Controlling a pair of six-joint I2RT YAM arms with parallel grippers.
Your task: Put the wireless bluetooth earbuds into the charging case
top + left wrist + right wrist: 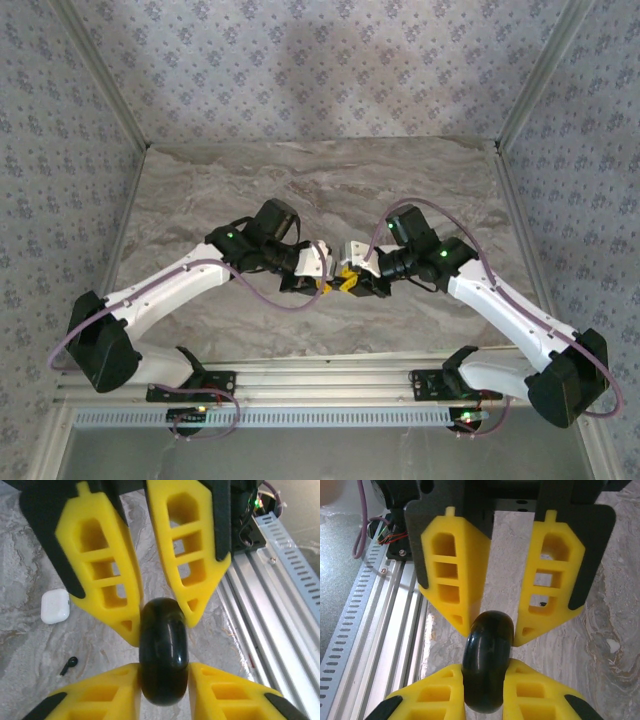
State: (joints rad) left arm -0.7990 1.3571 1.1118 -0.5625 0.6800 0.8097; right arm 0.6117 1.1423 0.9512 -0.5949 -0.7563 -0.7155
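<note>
Grey-and-beige marble-patterned tabletop (320, 185) with wavy veining, seen from above, enclosed on three sides by pale lilac walls papered in a small repeating floral print (320, 60). Slim silver metal corner posts (103, 75) slanting up at back left and back right. Along the near edge, a ribbed silver aluminium rail (320, 378); just in front of it, a light grey plastic cable duct with a row of narrow slots (330, 415). In both wrist views, rail and slotted duct alongside the marble surface.
</note>
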